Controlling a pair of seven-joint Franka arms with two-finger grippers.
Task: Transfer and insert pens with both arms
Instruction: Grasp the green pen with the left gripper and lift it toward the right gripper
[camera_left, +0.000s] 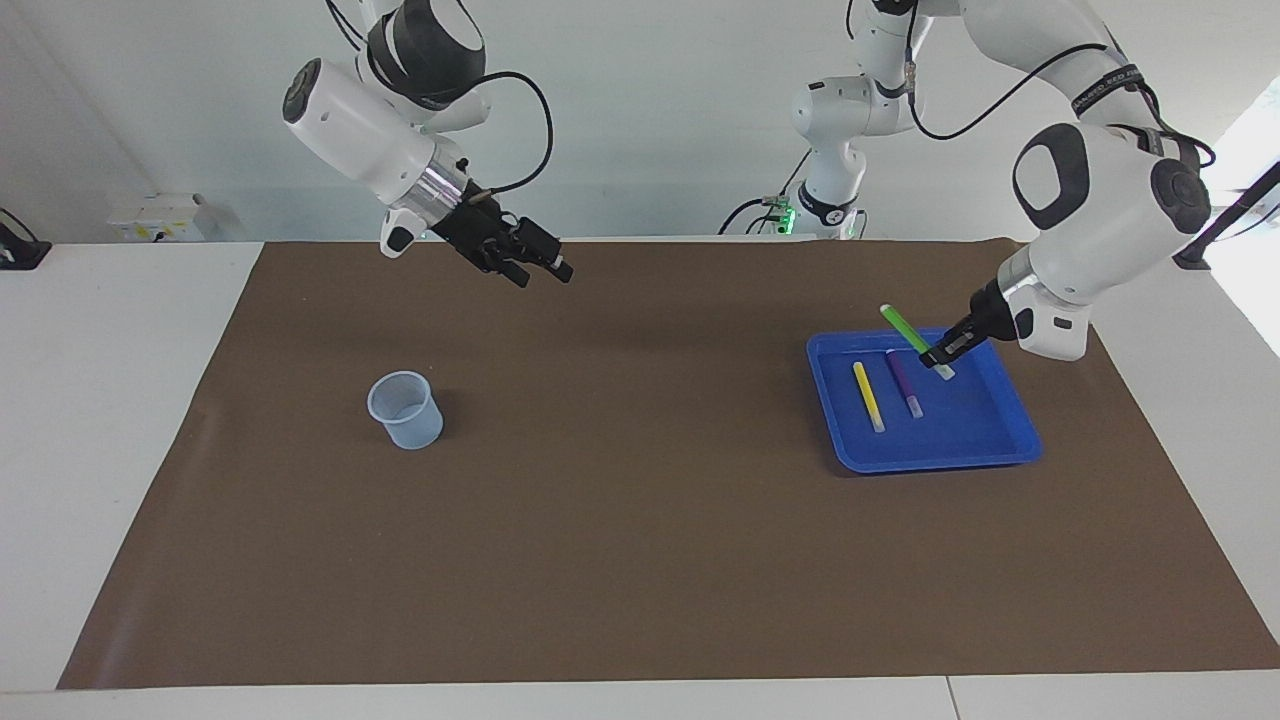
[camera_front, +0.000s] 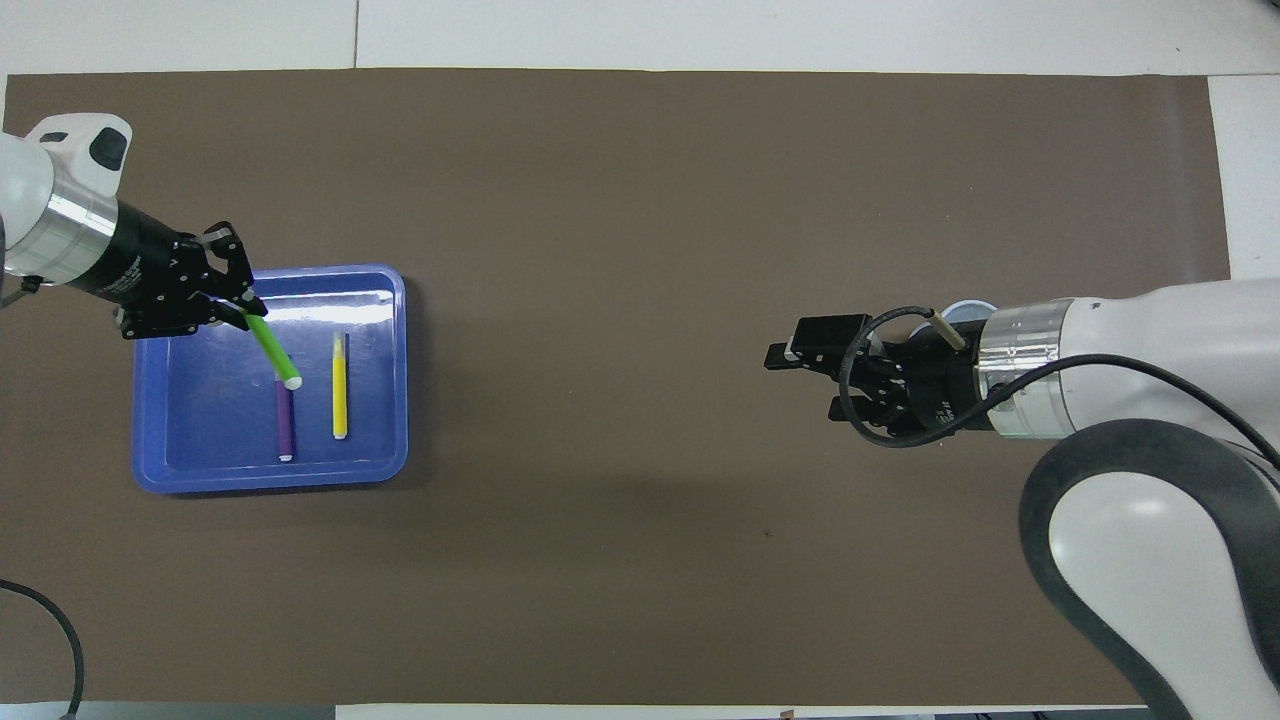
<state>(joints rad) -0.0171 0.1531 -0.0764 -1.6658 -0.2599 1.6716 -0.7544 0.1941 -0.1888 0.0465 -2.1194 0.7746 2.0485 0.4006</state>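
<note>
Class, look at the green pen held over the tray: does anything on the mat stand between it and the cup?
Nothing visible does. The left claw holds the green pen above the blue tray; only bare brown mat lies before the cup.

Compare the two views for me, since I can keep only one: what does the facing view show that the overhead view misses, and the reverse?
Only the facing view shows the whole cup and the green pen lifted clear above the blue tray. Only the overhead view shows the right gripper covering most of the cup. Both show the left gripper shut on the green pen, the yellow pen and purple pen lying in the tray, and the right gripper open.
</note>
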